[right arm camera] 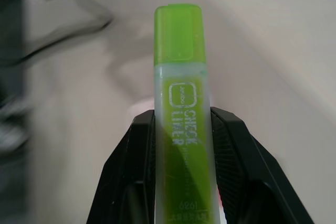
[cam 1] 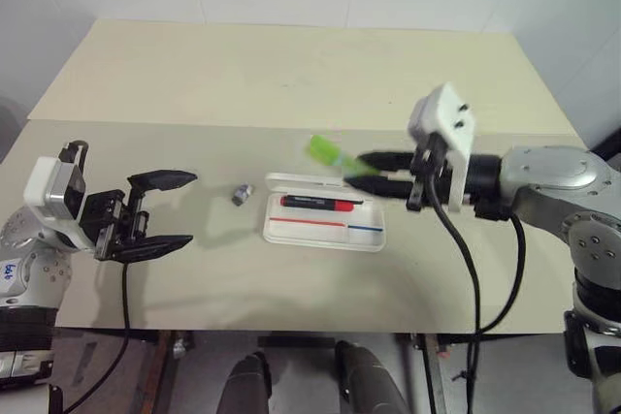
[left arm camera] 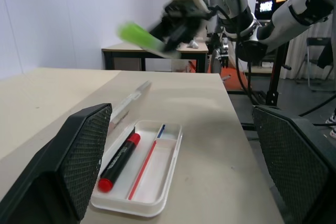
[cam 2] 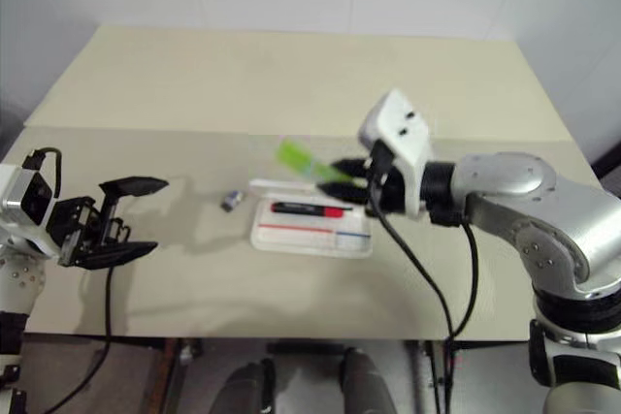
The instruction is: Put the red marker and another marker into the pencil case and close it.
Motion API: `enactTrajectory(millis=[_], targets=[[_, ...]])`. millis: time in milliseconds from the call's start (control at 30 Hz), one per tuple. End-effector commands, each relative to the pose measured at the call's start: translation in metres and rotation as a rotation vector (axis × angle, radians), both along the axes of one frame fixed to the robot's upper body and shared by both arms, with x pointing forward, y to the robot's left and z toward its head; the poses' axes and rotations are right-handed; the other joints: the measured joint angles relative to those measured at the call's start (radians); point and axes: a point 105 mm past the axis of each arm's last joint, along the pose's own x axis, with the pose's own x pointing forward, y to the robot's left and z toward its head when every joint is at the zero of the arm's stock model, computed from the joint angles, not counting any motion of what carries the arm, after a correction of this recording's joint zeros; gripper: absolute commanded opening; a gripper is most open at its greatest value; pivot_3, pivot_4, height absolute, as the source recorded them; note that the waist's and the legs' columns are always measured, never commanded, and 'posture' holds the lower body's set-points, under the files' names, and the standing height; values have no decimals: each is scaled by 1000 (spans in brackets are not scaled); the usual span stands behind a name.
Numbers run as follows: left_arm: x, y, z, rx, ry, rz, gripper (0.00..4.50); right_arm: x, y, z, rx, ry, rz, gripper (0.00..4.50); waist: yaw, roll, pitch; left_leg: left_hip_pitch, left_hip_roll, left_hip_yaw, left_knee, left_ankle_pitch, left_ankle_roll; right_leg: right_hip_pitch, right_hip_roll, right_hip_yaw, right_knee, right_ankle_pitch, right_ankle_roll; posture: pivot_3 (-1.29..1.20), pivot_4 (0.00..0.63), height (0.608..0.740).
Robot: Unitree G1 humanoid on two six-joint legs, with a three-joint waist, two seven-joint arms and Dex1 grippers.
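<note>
The pencil case [cam 1: 325, 223] lies open on the desk [cam 1: 291, 94], near the middle, with its lid folded back on the far side. Inside it lies the red marker [cam 1: 321, 204], along the far wall of the tray; on the tray floor a red and a blue line run next to it. The marker has a black body and a red end, and its long axis goes left to right, parallel to the long side of the case.

The green highlighter [right arm camera: 181, 124] is in the air above the far right corner of the case. It is flat, bright green with a green cap, and carries the print "CHECK LINER". Its cap end points to the left and away from the robot. The right gripper [cam 1: 374, 174] is clamped on its body.

The left gripper [cam 1: 160, 212] hangs at the left side, its jaws wide apart and holding nothing. A small grey stub [cam 1: 241, 194] lies just left of the case.
</note>
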Motion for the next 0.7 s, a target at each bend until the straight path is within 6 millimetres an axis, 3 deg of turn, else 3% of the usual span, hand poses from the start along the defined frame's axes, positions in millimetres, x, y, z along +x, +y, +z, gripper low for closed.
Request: enactTrajectory(millis=[33,133,200,533,700], targets=[[-16,1,6,40,-82,-100,4500,-10,10,-4,-52,-28,80,1092,0,0,0,0,0,0,1,0,0,0,0,0,1,0,0,0,150,740],[-18,2,6,35,-98,-91,4500,-8,18,-15,-69,-42,89,1092,-2,0,0,0,0,0,4,0,0,0,0,0,2,-1,-3,0,150,740],[-21,2,6,35,-100,-88,4500,-3,24,-25,-101,-59,76,1092,-5,0,0,0,0,0,5,0,0,0,0,1,3,-7,-14,0,150,740],[-34,4,3,25,-96,-61,4500,11,52,-63,-216,-183,149,1092,-11,0,0,0,0,0,6,0,0,0,1,1,6,-5,-9,0,150,740],[-39,7,1,25,-79,-51,4500,18,63,-73,-231,-217,176,1092,-19,-1,0,0,0,0,7,0,0,0,1,0,8,-5,-9,0,150,740]])
